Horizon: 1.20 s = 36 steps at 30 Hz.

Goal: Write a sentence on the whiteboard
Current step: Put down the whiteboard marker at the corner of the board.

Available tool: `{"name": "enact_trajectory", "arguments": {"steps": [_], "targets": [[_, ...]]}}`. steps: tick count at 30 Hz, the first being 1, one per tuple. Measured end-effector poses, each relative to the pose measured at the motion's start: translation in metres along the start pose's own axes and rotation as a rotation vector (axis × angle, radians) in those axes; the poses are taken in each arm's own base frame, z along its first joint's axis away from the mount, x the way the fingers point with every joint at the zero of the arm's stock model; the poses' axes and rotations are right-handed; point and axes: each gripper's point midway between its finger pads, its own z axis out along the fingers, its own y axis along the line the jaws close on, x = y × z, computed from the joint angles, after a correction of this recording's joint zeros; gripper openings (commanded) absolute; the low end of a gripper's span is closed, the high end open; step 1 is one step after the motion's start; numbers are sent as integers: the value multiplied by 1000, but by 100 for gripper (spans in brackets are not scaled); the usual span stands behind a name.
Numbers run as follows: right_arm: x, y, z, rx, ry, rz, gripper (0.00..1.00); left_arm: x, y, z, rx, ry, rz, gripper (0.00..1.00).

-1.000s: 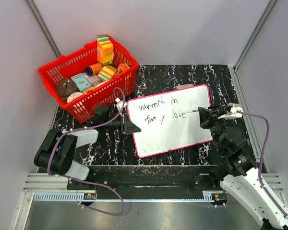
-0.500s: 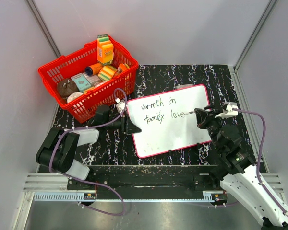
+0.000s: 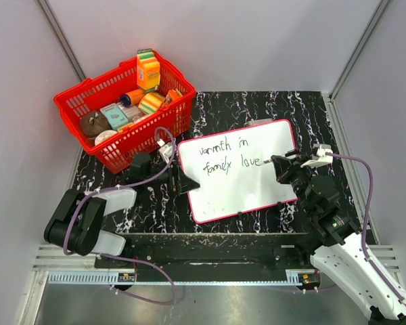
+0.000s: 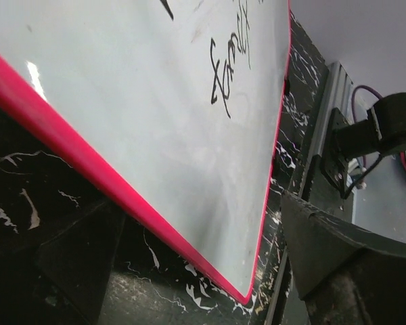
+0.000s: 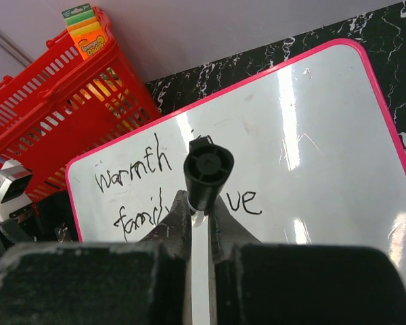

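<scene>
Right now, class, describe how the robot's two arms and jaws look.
The left arm and right arm are black jointed links with white shells. A thin purple cable loops along each to a small white wrist camera. The jaws are matte black wedges.

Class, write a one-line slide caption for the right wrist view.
Right gripper holds a black marker to the pink-framed whiteboard near the red basket.
</scene>
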Motion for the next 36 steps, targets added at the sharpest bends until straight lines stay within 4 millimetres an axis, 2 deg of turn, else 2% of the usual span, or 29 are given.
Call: {"name": "enact_trajectory", "arguments": {"steps": [5, 10, 19, 22, 26, 29, 36], "targets": [[8, 3, -1, -13, 37, 20, 0, -12, -1, -6, -48, -56, 52, 99], [22, 1, -5, -16, 89, 44, 0, -16, 1, -15, -114, -103, 77, 99], [52, -3, -30, -18, 210, 149, 0, -36, 14, -53, -363, -274, 156, 99], [71, -5, -41, -21, 274, 221, 0, -43, 19, -67, -444, -336, 174, 99], [108, -15, -57, 7, 381, 313, 0, -46, 26, -77, -511, -374, 177, 99], [137, -23, -70, 44, 474, 379, 0, -43, 32, -79, -541, -370, 167, 99], [180, -32, -92, 109, 633, 486, 2, -40, 38, -81, -569, -360, 154, 99]]}}
